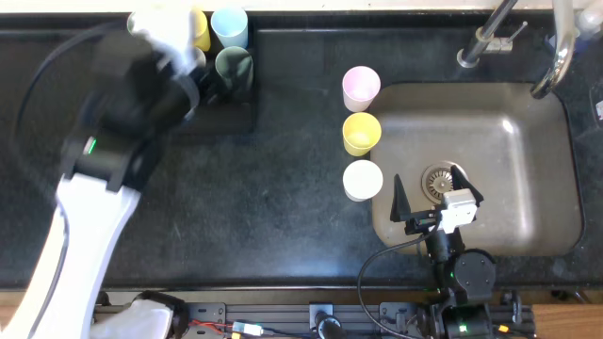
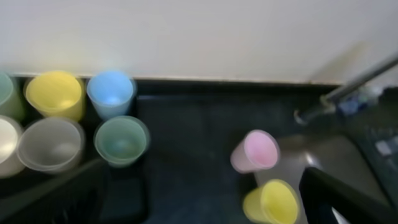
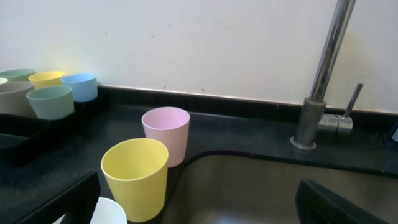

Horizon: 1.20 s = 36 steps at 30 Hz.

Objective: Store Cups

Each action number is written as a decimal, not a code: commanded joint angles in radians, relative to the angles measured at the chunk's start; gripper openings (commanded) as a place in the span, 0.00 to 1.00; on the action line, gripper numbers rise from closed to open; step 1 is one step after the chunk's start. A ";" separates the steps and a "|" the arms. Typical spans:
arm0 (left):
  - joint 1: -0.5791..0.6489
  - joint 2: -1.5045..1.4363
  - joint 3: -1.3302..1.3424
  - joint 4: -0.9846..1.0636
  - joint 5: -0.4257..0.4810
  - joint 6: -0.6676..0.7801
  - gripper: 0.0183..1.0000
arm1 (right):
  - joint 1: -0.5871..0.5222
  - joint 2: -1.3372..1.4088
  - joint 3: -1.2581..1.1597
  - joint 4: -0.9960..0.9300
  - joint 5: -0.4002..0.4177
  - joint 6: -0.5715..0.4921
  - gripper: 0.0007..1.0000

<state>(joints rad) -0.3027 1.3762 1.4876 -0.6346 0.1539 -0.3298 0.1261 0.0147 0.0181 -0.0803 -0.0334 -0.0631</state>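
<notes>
Three loose cups stand in a row on the counter by the sink's left rim: a pink cup, a yellow cup and a white cup. On the black tray at the back left stand a yellow cup, a blue cup, two green cups, a white cup and a grey cup. My left gripper hangs open and holds nothing, up by the tray. My right gripper is open over the sink, facing the back wall.
The steel sink fills the right side, its drain under my right gripper. A faucet rises at the back by the white wall. Dark counter lies bare between the tray and the cup row.
</notes>
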 commanded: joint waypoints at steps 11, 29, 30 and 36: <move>-0.346 0.678 0.643 -0.410 -0.257 -0.340 1.00 | 0.005 -0.011 -0.013 0.005 0.005 0.003 1.00; -0.348 0.978 0.732 -0.309 -0.237 -0.361 0.86 | 0.005 -0.011 -0.013 0.005 0.005 0.004 1.00; -0.348 0.981 0.732 -0.309 -0.240 -0.360 0.75 | 0.005 -0.011 -0.013 0.005 0.005 0.004 1.00; -0.349 0.996 0.732 -0.309 -0.234 -0.360 0.19 | 0.005 -0.011 -0.013 0.005 0.005 0.004 1.00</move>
<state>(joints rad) -0.6529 2.3497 2.1895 -0.9451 -0.0719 -0.6830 0.1261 0.0147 0.0181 -0.0807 -0.0334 -0.0631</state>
